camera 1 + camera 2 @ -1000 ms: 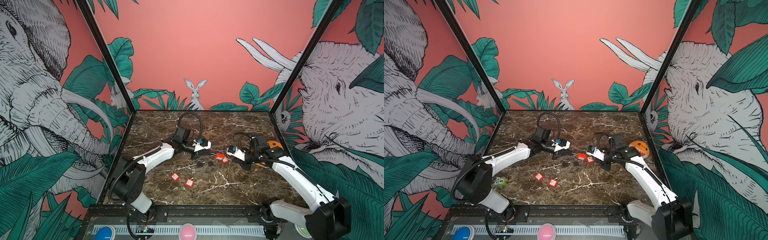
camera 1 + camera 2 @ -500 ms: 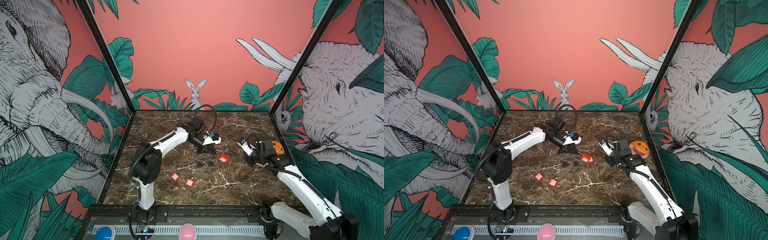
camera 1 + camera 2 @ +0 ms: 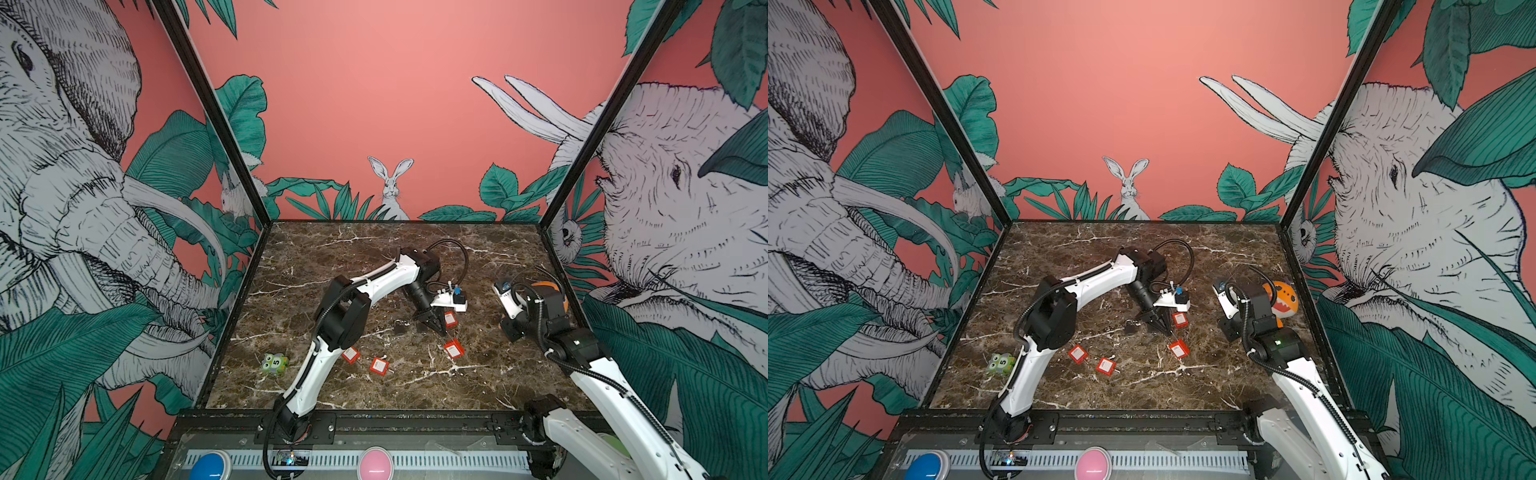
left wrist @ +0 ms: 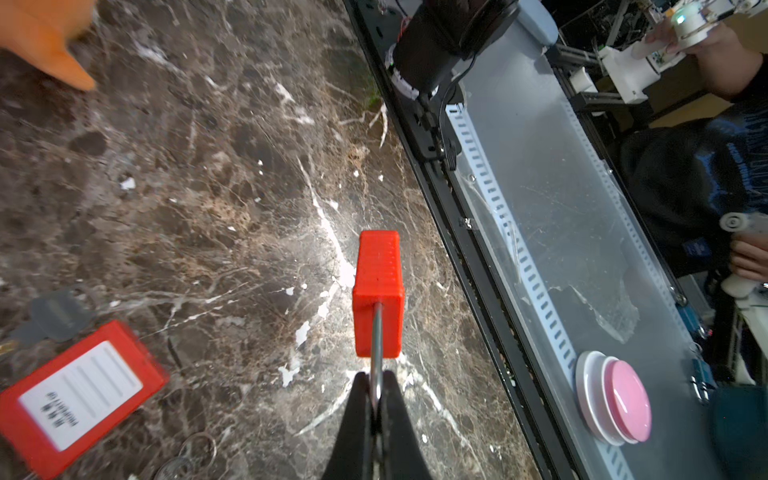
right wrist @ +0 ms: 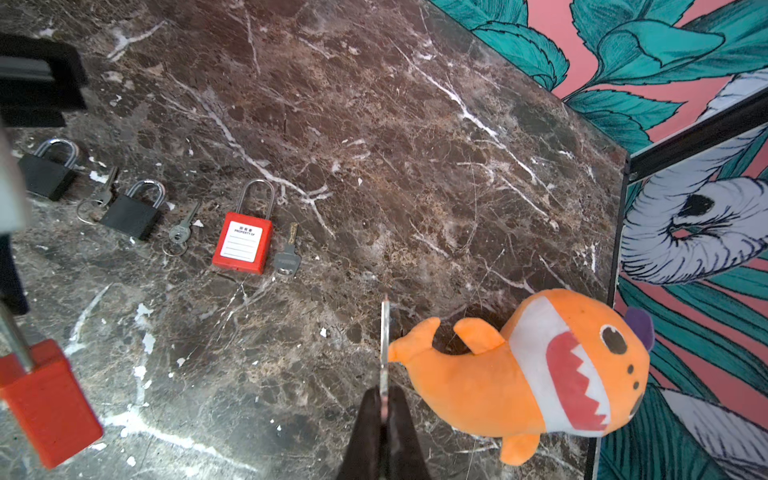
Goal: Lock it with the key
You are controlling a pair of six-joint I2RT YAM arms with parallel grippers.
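Left claw (image 4: 376, 395) is pinched tight on the steel shackle of a red lock (image 4: 377, 295), whose body sticks out past the tips. In a top view this lock (image 3: 449, 319) sits over the middle of the table (image 3: 332, 257). Right claw (image 5: 384, 401) is closed on a key (image 5: 385, 340), seen edge-on as a thin metal blade pointing out from the tips. It is well apart from the lock, near the right wall, just beside an orange shark (image 5: 540, 374).

On the dark marble lie a labelled lock (image 5: 243, 243) with a grey key (image 5: 287, 257) just beside it and two black locks (image 5: 131, 212). Two more red locks (image 3: 351, 354) and a green toy (image 3: 274, 363) lie nearer the front. Pink walls carry elephants, leaves and a rabbit (image 3: 390, 183). A pink button (image 4: 623, 401) sits on the front ledge.
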